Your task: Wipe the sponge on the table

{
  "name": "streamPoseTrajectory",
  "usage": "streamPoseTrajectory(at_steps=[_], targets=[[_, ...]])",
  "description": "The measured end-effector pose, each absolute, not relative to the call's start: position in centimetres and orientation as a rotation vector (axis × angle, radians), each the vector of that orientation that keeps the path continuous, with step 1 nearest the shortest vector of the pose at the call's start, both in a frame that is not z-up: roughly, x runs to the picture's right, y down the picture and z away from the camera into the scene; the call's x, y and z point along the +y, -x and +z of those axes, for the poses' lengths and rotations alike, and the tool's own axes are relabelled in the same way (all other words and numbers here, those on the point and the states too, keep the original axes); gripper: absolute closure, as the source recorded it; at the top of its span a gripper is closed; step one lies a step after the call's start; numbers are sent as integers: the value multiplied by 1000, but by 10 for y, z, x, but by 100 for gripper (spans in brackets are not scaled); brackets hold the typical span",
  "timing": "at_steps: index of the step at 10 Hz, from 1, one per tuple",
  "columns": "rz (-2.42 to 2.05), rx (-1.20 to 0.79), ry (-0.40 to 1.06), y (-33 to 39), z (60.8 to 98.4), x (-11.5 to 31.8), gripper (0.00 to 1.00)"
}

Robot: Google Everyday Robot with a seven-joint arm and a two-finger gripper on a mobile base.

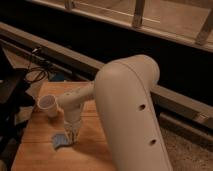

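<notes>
A small light-blue sponge (60,140) lies flat on the wooden table (40,150), toward its middle left. My gripper (71,135) slants down at the sponge's right edge and seems to touch it. The big white arm (127,115) fills the right of the view and hides much of the table's right side.
A white cup (48,104) stands on the table's far left, just behind the gripper. Black cables and dark equipment (15,87) sit off the table's left side. A dark rail and ledge (175,97) run behind the table.
</notes>
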State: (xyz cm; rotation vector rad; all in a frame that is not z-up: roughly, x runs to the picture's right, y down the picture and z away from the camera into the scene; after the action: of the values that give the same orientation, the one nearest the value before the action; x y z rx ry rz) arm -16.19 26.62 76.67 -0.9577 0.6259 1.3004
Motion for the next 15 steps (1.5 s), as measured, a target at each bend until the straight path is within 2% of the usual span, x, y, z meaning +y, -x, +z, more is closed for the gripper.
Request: streamPoseTrajectory(at_steps=[1, 2, 8, 9, 15], targets=[[1315, 628, 951, 153, 768, 264, 98], [1314, 625, 948, 152, 768, 263, 89], [1306, 563, 860, 159, 748, 231, 29], [1314, 555, 852, 157, 749, 227, 22], [1298, 529, 868, 178, 771, 230, 20]])
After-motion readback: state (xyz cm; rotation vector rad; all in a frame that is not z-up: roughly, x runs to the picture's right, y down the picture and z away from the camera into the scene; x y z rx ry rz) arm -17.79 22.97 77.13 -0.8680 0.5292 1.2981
